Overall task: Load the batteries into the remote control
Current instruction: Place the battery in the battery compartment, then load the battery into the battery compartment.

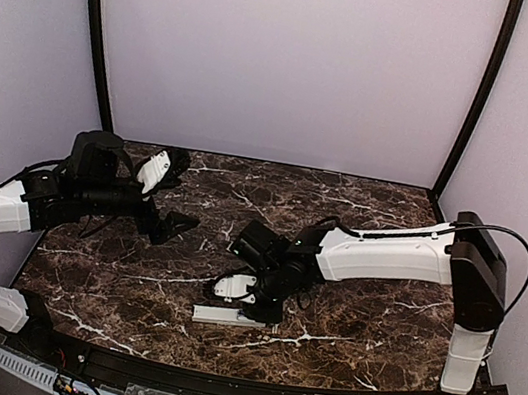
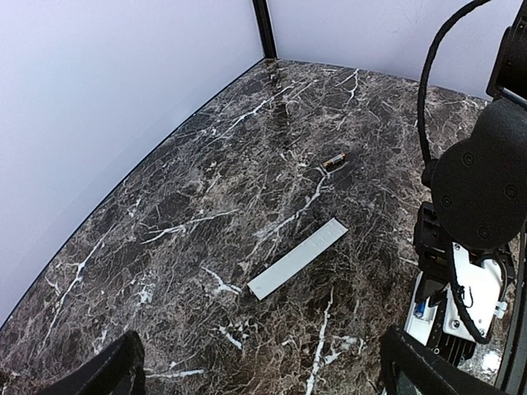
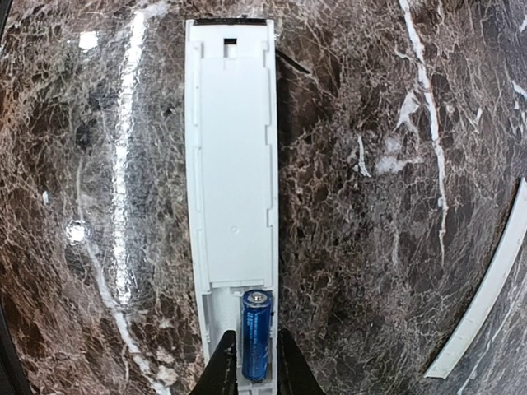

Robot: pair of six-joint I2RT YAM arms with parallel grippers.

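The white remote control lies back-up on the marble table, its long battery recess uncovered. One blue battery sits in the near end of the recess, on the right side. My right gripper reaches straight down onto it, its two dark fingers slightly open at the battery's sides. In the top view the right gripper is over the remote. My left gripper is open and empty above the table's left part. A small dark cylinder, perhaps the second battery, lies farther out.
The thin flat white cover strip lies loose on the table, between the left gripper and the dark cylinder; it also shows at the right edge of the right wrist view. Pale walls close in the table on three sides.
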